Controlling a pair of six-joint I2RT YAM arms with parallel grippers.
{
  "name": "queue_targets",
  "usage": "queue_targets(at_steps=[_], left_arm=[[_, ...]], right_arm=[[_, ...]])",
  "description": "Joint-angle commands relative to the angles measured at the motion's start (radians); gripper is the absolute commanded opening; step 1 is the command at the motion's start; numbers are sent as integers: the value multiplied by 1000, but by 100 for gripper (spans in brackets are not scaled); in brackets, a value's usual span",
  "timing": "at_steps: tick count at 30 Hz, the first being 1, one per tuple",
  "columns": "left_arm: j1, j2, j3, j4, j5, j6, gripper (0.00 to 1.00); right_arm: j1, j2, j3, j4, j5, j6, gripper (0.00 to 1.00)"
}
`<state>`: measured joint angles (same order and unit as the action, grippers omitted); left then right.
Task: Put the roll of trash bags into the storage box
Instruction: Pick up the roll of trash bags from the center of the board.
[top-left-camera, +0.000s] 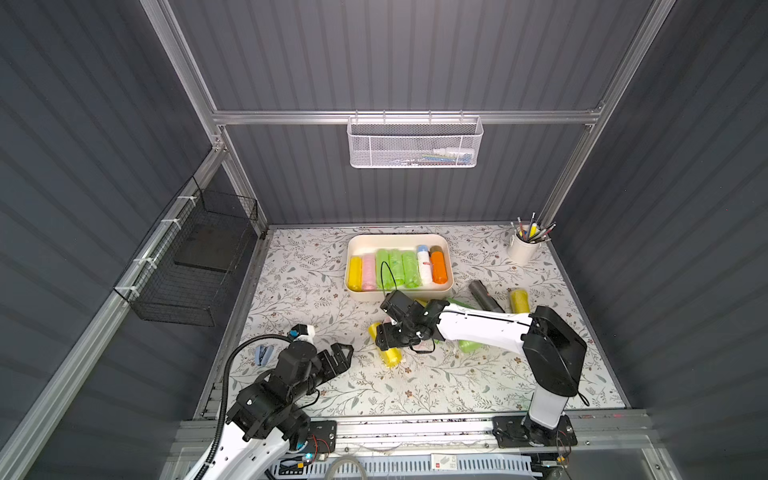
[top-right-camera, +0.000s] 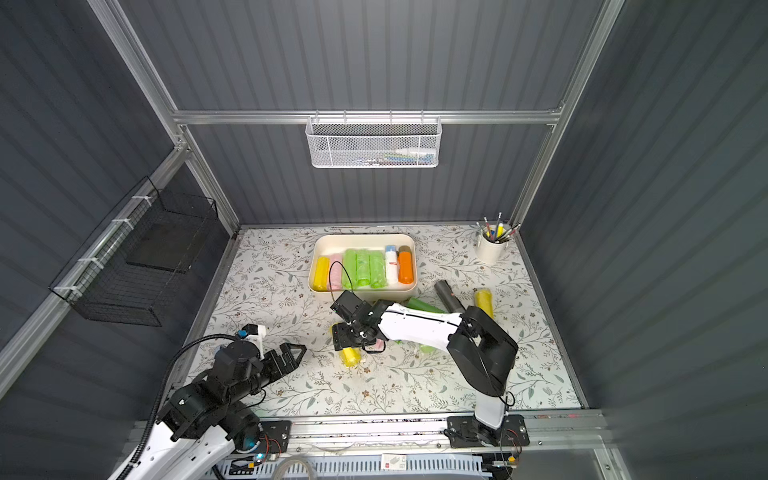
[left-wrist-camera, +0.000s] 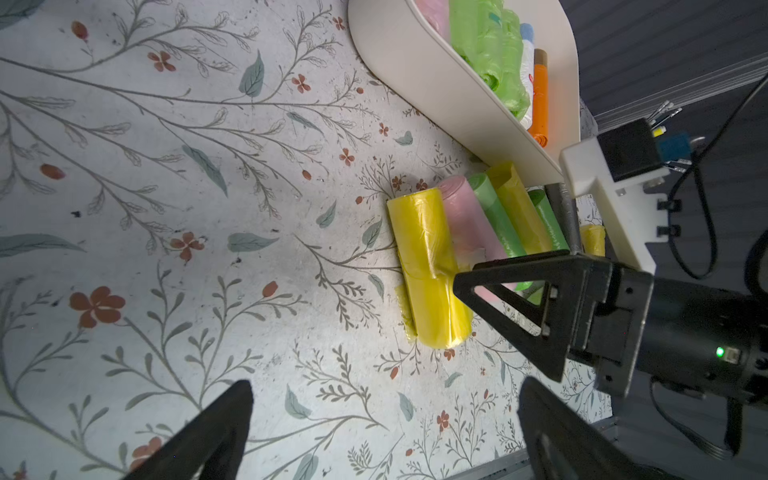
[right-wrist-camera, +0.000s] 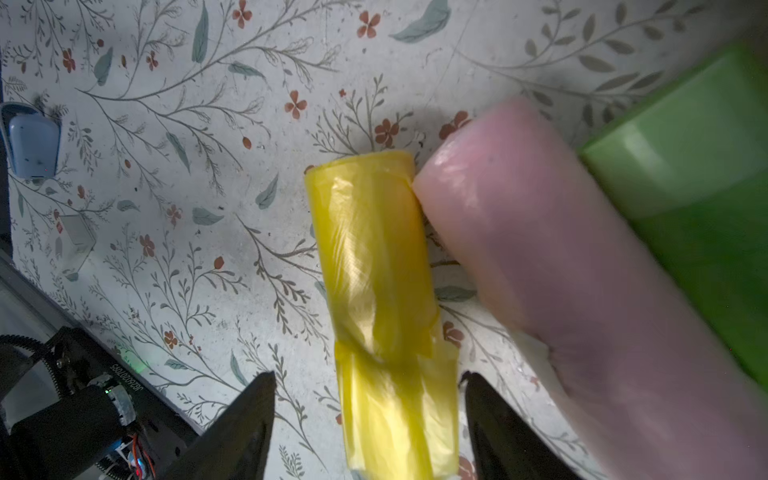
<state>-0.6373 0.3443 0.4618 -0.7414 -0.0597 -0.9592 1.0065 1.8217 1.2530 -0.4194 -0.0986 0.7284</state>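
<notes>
The right arm (top-left-camera: 482, 322) reaches low across the floral worktop (top-left-camera: 311, 291). Its right end effector (right-wrist-camera: 368, 376) is partly open and straddles the yellow roll of trash bags (right-wrist-camera: 374, 257) without clamping it. The left end effector (top-left-camera: 338, 353), at the roll's 9 o'clock, gapes wide and empty. The storage box (top-left-camera: 399, 237) sits at the roll's 12 o'clock, below dark ribbed walls (top-left-camera: 415, 62).

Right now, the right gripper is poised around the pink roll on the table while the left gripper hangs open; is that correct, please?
Not quite: the right gripper is poised around the yellow roll, as the right wrist view shows; the pink roll lies beside it. The left gripper does hang open.
</notes>
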Motion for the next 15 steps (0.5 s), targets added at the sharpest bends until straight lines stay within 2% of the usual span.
queue_targets(at_steps=[1, 9, 15], left_arm=[[-2, -11, 22, -30, -15, -11, 100], [-2, -6, 18, -29, -18, -9, 100], [-2, 8, 24, -29, -14, -2, 100]], right_arm=[[4, 16, 17, -16, -15, -14, 72], [13, 47, 20, -10, -29, -11, 71], [20, 62, 16, -20, 10, -3, 70]])
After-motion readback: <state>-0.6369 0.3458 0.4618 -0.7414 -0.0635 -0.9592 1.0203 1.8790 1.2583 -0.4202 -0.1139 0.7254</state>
